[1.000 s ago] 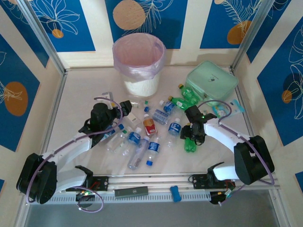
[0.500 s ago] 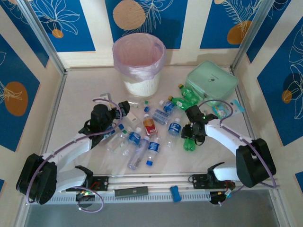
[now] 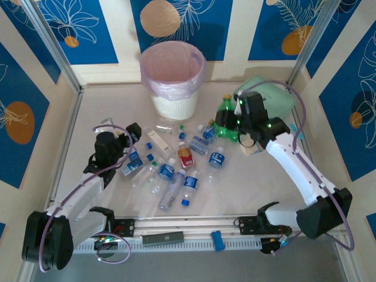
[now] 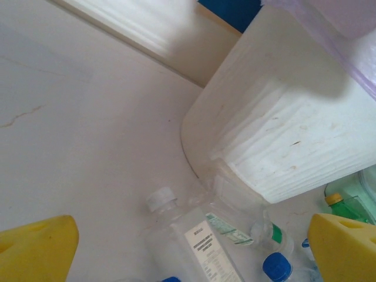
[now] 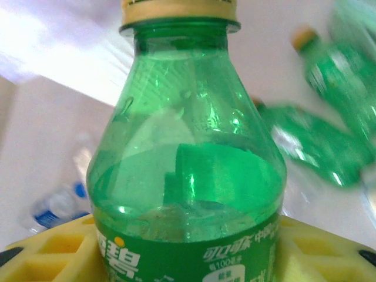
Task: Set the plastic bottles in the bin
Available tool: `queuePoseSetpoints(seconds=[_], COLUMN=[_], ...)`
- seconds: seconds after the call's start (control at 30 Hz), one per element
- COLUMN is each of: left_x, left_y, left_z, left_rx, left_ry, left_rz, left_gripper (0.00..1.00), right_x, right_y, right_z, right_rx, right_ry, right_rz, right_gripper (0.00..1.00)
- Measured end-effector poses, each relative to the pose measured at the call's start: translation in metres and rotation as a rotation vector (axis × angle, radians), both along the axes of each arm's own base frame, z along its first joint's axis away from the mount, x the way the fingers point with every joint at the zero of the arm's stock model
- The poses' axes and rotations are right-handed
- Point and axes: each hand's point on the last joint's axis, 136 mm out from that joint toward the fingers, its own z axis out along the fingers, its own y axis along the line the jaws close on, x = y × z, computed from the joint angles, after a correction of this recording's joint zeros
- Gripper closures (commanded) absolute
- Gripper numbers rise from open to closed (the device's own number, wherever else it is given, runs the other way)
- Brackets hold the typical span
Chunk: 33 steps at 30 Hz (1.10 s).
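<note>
Right gripper [image 3: 230, 119] clamps a green yellow-capped plastic bottle [image 5: 188, 147] right of the pink-lined round white bin [image 3: 175, 106]; left gripper [image 4: 191, 249] gapes wide, bare table [image 3: 100, 106] on its left.

You see the green bottle [image 5: 188, 147] as glossy, translucent plastic under a matt yellow cap [image 5: 176, 9]. The fingers [image 5: 47, 252] beside it look matt yellow and waffle-ribbed. The bin [image 4: 282, 135] is matt white plastic with a ribbed wall, and its liner [image 3: 176, 88] is thin translucent pink film. The tabletop [image 4: 76, 129] is smooth and faintly sheened.
</note>
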Motion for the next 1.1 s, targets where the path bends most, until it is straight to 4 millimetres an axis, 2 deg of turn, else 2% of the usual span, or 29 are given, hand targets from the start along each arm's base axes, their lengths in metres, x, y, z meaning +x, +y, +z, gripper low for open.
queuePoseSetpoints(seconds=[0.07,0.27,0.43,0.53,0.63,0.7,0.8,0.97,1.03,1.1], left_x=[-0.007,-0.028,-0.041,-0.047,-0.052,-0.055,-0.059,-0.067,-0.068,-0.070], left_y=[0.006,0.009,0.007,0.005,0.003,0.002,0.001,0.001,0.001,0.001], left_z=[-0.005,-0.015,-0.014,-0.012,-0.013,-0.014,-0.015,-0.017,-0.018,-0.020], left_rx=[0.001,-0.001,0.007,0.022,0.037,0.044,0.056,0.072,0.079,0.086], left_ry=[0.014,0.043,0.050,0.047,0.054,0.060,0.066,0.076,0.083,0.090], left_rz=[0.011,-0.004,-0.033,-0.056,-0.080,-0.093,-0.110,-0.123,-0.126,-0.128], left_gripper=[0.00,0.00,0.00,0.00,0.00,0.00,0.00,0.00,0.00,0.00], right_x=[0.022,0.085,0.130,0.157,0.180,0.194,0.209,0.217,0.217,0.218], right_y=[0.016,0.063,0.111,0.136,0.156,0.169,0.182,0.194,0.195,0.196], right_z=[0.030,0.095,0.130,0.145,0.146,0.138,0.112,0.062,0.057,0.058], right_rx=[0.046,0.142,0.188,0.201,0.197,0.185,0.152,0.105,0.100,0.100], right_ry=[-0.082,-0.255,-0.355,-0.412,-0.443,-0.460,-0.445,-0.357,-0.346,-0.352], right_rz=[0.032,0.118,0.194,0.226,0.246,0.258,0.269,0.282,0.285,0.287], right_gripper=[0.53,0.54,0.54,0.54,0.53,0.53,0.52,0.49,0.44,0.35])
